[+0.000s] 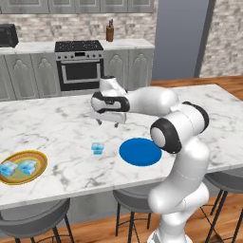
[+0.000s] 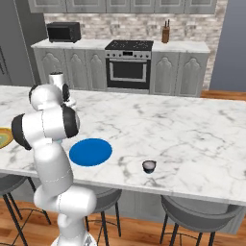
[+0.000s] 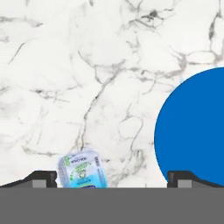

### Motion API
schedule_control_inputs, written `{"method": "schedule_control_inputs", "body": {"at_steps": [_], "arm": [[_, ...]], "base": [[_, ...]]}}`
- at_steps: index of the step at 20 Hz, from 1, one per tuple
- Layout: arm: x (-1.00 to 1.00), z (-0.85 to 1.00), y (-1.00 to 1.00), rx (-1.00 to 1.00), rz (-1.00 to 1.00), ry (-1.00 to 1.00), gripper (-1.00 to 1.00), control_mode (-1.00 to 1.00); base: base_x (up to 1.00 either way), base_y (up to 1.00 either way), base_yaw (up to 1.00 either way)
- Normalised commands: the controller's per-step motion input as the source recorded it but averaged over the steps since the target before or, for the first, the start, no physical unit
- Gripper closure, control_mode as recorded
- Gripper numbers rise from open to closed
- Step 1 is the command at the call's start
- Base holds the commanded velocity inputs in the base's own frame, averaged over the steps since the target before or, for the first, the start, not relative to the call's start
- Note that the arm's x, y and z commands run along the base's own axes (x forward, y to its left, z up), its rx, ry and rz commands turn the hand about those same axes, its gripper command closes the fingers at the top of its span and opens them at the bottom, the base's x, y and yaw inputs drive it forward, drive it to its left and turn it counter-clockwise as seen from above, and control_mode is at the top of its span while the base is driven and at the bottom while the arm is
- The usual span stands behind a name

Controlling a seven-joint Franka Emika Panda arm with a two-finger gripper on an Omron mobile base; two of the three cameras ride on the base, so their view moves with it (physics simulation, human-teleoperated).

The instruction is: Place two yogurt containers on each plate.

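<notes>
Stools sit nearest you; your gripper point(image 1: 108, 123), jaws wide and empty, hovers above the marble with 1 loose yogurt cup point(image 1: 98, 148) lying nearer and left, beside the blue plate point(image 1: 140, 152).

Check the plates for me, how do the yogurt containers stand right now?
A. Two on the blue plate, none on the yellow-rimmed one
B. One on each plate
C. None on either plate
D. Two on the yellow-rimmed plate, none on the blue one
D: two yogurt containers sit on the yellow-rimmed plate, the blue plate is bare, and a third container stands on the counter beside it.
</notes>
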Motion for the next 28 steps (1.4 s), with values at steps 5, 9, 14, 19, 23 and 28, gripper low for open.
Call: {"method": "schedule_control_inputs", "body": {"at_steps": [5,9,14,19,23,28], "arm": [[0.0,-0.38,0.26,0.0,0.0,0.0,-1.0,-1.0],[-0.08,-0.37,0.19,0.0,0.05,0.0,-1.0,-1.0],[-0.12,-0.3,0.12,0.0,0.06,0.0,-1.0,-1.0],[-0.08,-0.23,0.09,0.0,0.02,0.0,-1.0,-1.0],[-0.07,-0.18,0.07,0.0,0.02,0.0,-1.0,-1.0],[-0.06,-0.17,0.05,0.0,0.02,0.0,-1.0,-1.0]], "base": [[0.0,0.0,0.0],[0.0,0.0,0.0],[0.0,0.0,0.0],[0.0,0.0,0.0],[0.0,0.0,0.0],[0.0,0.0,0.0]]}}
